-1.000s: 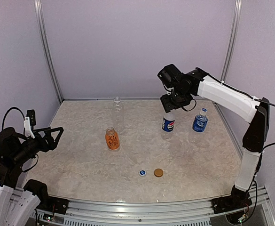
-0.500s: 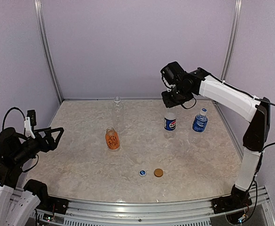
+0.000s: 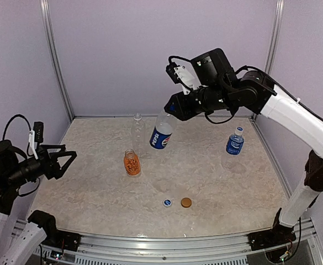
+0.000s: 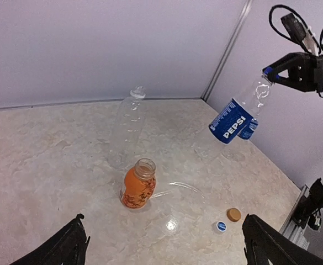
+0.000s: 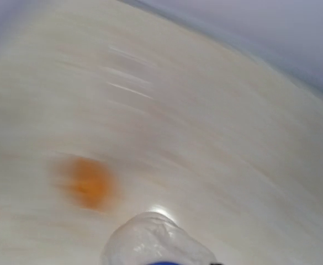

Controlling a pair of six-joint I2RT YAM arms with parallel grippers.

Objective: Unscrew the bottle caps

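Observation:
My right gripper point(image 3: 172, 108) is shut on the neck of the tall Pepsi bottle point(image 3: 162, 134) and holds it tilted in the air above the back middle of the table. The left wrist view shows the bottle point(image 4: 233, 119) hanging from the gripper point(image 4: 269, 72). The right wrist view is blurred and shows mostly the table top, with the bottle's clear body point(image 5: 155, 243) at the bottom edge. The short orange bottle point(image 3: 131, 163) stands uncapped. The clear unlabelled bottle point(image 3: 138, 131) stands behind it. The bright-blue label bottle point(image 3: 234, 142) stands capped at the right. My left gripper point(image 3: 63, 160) is open at the left edge.
A blue cap point(image 3: 167, 202) and an orange cap point(image 3: 186, 202) lie loose near the table's front middle. They also show in the left wrist view, blue cap point(image 4: 221, 226) and orange cap point(image 4: 234, 214). Walls close the back and sides.
My right arm has lifted the Pepsi bottle off the table and swung it left, tilting it. The left arm has barely shifted.

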